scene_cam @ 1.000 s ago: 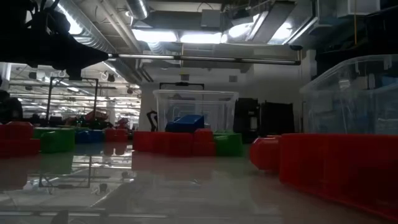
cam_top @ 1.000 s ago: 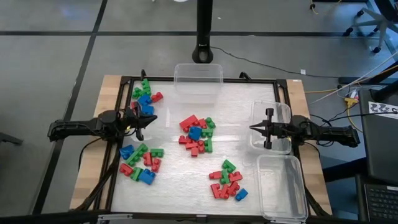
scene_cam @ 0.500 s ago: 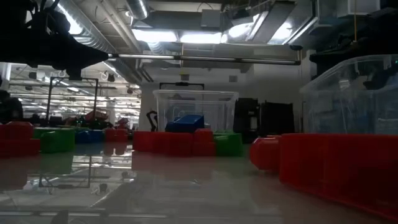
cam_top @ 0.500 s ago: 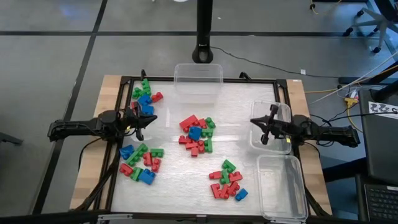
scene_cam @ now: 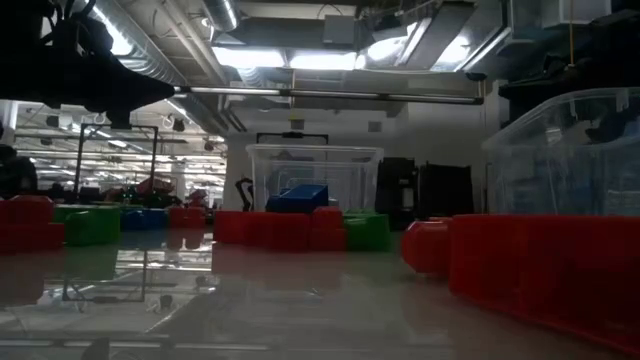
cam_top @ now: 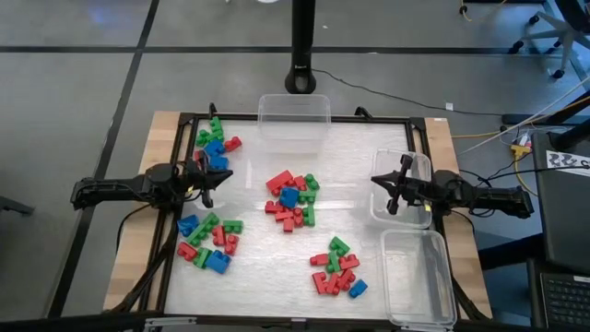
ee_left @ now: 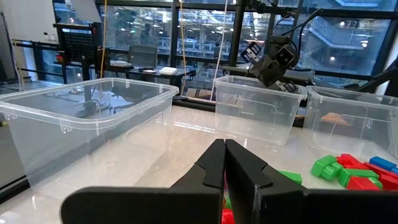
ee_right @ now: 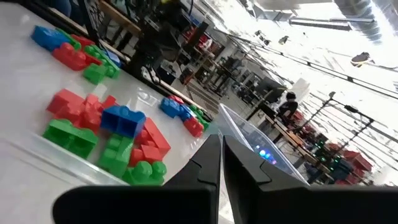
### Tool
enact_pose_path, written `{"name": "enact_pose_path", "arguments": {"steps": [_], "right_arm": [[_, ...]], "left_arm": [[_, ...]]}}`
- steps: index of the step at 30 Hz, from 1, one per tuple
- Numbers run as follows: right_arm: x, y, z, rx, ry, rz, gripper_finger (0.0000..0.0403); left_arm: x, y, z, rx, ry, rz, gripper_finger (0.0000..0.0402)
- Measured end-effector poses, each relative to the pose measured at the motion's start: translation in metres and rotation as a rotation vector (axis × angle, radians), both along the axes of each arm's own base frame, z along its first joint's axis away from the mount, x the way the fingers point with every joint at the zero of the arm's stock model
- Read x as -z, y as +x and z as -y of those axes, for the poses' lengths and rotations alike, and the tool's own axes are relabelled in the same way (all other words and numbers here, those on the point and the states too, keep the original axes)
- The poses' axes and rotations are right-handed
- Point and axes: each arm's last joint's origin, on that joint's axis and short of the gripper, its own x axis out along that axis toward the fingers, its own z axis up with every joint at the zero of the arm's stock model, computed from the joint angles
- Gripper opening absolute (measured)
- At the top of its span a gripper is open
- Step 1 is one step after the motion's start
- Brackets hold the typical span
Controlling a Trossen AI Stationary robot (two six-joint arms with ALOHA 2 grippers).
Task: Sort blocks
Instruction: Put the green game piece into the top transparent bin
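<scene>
We saw the main risk in the mixed heaps. The blocks (cam_top: 291,197) lay so tightly together that a gripper going down for one brick could push its neighbours aside or lift two at once, and then a wrong colour could land in a tub. A second risk was at the right side: the right gripper (cam_top: 391,190) hung over the rim of the upper right tub (cam_top: 415,161), and a low move from there could hit the clear wall and shift the tub.

Both grippers had their fingers pressed together and held nothing. The left gripper (cam_top: 208,181) was at the left side of the table, between the far-left heap (cam_top: 214,140) and the near-left heap (cam_top: 208,242). In the left wrist view its two dark fingers (ee_left: 233,168) met with no gap, and in the right wrist view the right gripper's fingers (ee_right: 211,163) did the same.

The blocks were small studded plastic bricks in red, green and blue, all mixed. We counted four groups on the white table surface (cam_top: 359,148): far left, near left, one in the middle, and one near right (cam_top: 336,269). All three tubs, the one at the far edge (cam_top: 294,111) and the two at the right, looked empty, so in our judgement the sorting had not yet begun.
</scene>
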Motion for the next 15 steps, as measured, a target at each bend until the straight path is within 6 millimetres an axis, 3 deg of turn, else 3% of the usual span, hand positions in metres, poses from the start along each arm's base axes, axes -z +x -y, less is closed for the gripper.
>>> {"name": "enact_pose_path", "arguments": {"steps": [7, 11, 15], "right_arm": [[-0.012, -0.002, -0.001, -0.051, 0.022, 0.128, 0.0021], [-0.026, -0.005, 0.001, 0.028, 0.037, 0.215, 0.0021], [-0.043, -0.003, 0.003, 0.103, 0.041, 0.177, 0.0021]], "left_arm": [[-0.011, -0.001, 0.0, 0.003, -0.025, 0.125, 0.0001], [-0.017, -0.002, 0.0, 0.0, 0.007, 0.178, 0.0001], [-0.017, -0.003, 0.0, -0.011, 0.081, 0.161, 0.0001]]}}
